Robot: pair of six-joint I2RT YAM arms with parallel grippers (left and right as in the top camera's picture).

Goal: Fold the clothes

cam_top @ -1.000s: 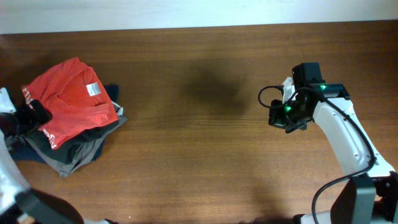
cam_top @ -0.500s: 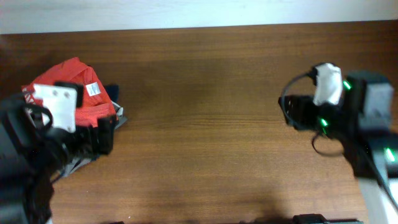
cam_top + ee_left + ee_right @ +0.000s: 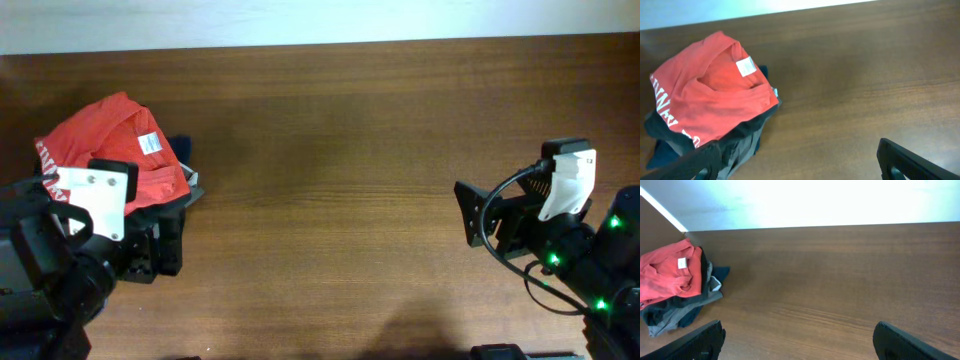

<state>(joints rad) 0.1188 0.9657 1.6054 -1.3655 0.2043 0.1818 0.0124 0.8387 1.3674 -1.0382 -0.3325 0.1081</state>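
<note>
The clothes, a red-orange T-shirt (image 3: 105, 150) with a white neck tag, lie crumpled on top of a pile of dark garments at the table's left end. The shirt (image 3: 710, 95) shows white lettering along its left edge. My left gripper (image 3: 800, 167) hangs open above the table just near of the pile, its left finger (image 3: 695, 162) over the pile's dark edge and nothing between the jaws. In the overhead view my left gripper (image 3: 150, 245) covers the pile's near side. My right gripper (image 3: 800, 345) is open and empty over bare wood far to the right (image 3: 475, 215), with the shirt (image 3: 665, 272) distant.
Black, navy and grey garments (image 3: 740, 140) lie under the shirt and stick out at its near and right sides (image 3: 675, 312). The wooden table (image 3: 330, 170) runs to a white wall at the far edge.
My right gripper has gone from shut to open, and that arm has drawn back towards the near right. The left arm has swung in from the left edge over the pile's near side.
</note>
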